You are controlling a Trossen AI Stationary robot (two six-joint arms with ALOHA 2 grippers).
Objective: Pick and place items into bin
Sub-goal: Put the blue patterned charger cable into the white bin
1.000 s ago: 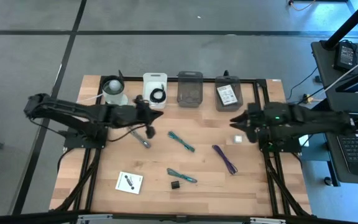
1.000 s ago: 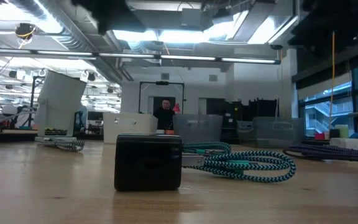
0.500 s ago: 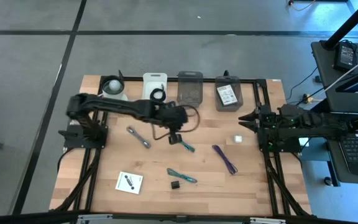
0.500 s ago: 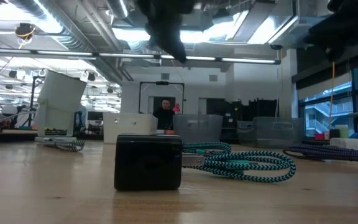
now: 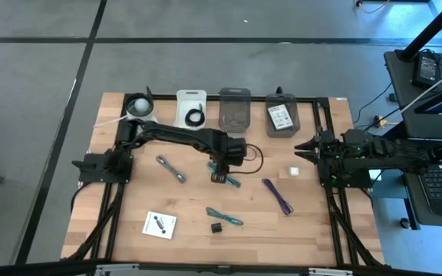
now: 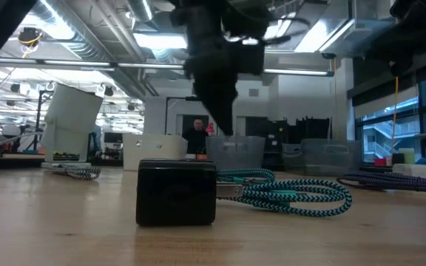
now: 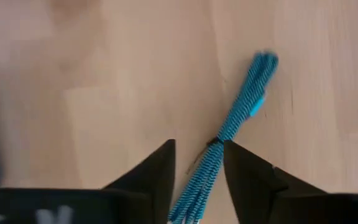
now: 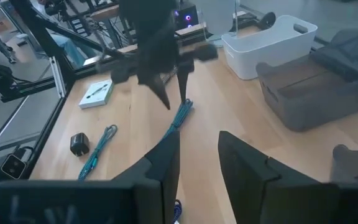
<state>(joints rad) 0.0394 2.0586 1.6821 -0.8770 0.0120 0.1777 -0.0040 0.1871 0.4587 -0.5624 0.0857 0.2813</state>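
Teal tie (image 7: pixel 229 130) looks light, floppy (braided cord); left gripper (image 7: pixel 197 162) straddles it w/ fingers apart, nothing held. Best pinched mid-length. Right gripper (image 8: pixel 197 149) idle, parted.

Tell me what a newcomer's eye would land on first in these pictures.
First, the left gripper reached out to mid-table, its open fingers straddling a teal braided cord that lies flat on the wood. Next, the row of bins along the table's far edge, the white one holding a black coiled cable. The right gripper waits at the right edge beside a small white cube.
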